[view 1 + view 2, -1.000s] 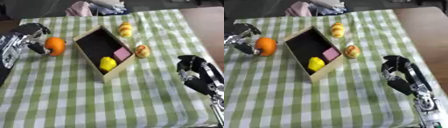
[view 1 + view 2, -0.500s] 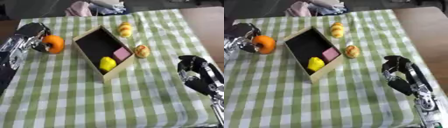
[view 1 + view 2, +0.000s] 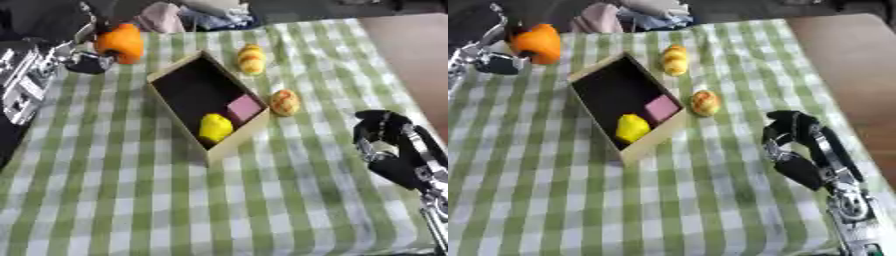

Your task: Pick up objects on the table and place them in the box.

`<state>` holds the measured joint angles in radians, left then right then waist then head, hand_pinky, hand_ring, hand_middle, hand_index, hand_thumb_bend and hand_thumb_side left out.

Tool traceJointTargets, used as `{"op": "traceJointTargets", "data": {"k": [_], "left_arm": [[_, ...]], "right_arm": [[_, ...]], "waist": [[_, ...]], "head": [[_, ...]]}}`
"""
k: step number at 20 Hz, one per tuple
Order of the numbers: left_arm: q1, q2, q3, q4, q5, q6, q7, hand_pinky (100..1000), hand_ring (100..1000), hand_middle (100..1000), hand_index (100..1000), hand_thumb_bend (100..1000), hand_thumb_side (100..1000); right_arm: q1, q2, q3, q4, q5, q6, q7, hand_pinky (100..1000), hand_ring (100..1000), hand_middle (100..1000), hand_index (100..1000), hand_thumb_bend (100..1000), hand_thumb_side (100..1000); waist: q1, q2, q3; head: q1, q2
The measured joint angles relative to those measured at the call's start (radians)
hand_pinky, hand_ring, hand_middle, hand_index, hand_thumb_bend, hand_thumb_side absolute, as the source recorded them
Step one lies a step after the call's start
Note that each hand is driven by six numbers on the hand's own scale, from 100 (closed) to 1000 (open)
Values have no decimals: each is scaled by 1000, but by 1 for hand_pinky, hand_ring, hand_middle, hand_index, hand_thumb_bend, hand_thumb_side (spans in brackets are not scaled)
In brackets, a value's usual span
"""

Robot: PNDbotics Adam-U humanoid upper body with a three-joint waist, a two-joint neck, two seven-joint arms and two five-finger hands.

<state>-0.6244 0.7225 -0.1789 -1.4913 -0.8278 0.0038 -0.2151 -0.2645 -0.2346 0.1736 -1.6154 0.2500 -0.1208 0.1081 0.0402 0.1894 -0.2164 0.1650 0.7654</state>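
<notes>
An orange fruit [image 3: 121,43] is held up at the far left by my left hand [image 3: 80,56], whose fingers curl round it above the tablecloth. The open cardboard box [image 3: 178,77] lies askew in the middle, holding a yellow fruit [image 3: 214,127] and a pink block [image 3: 244,107]. A yellow, lumpy item [image 3: 251,58] lies behind the box. A round orange-yellow item [image 3: 283,102] sits just right of it. My right hand [image 3: 794,137] hangs over the right side of the table, fingers curled, holding nothing.
A green and white checked cloth [image 3: 175,200] covers the table. Bundled clothes [image 3: 188,15] lie past the far edge. The brown table top shows beyond the cloth's right edge.
My left hand closed on the orange fruit and lifted it up and away from the cloth. The rest of the picture did not shift, so the camera did not move. The right hand stayed put.
</notes>
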Motion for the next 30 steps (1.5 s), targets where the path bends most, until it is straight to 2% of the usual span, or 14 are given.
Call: {"op": "traceJointTargets", "data": {"k": [6,12,18,24,28,30], "left_arm": [[-32,-35,-80,-23,35,-35,-94,652,556,541,656,222,120],[-47,-92,-129,28,33,-65,-147,676,604,595,703,306,279],[-49,-123,-156,68,5,-85,-166,681,616,621,726,358,366],[-24,-124,-149,51,23,-86,-169,706,641,686,823,353,516],[30,-103,-108,-40,96,-63,-170,713,645,701,835,321,577],[63,-85,-79,-104,143,-44,-161,716,647,706,836,304,580]], "right_arm": [[0,0,0,0,0,-1,2,550,600,578,756,100,370],[0,1,1,0,-1,-1,5,550,600,578,756,100,369],[0,1,2,0,-1,-2,5,550,600,578,755,100,370],[-1,1,0,0,-1,-2,5,552,601,578,754,100,367],[-9,-6,-7,0,1,0,3,555,602,580,757,100,364],[-16,-20,-13,0,6,3,1,558,604,582,761,100,364]], "waist": [[0,0,-15],[0,0,-19],[0,0,-19],[0,0,-14],[0,0,-1],[0,0,5]], "head": [[0,0],[0,0],[0,0],[-4,0],[-12,0],[-17,0]]}}
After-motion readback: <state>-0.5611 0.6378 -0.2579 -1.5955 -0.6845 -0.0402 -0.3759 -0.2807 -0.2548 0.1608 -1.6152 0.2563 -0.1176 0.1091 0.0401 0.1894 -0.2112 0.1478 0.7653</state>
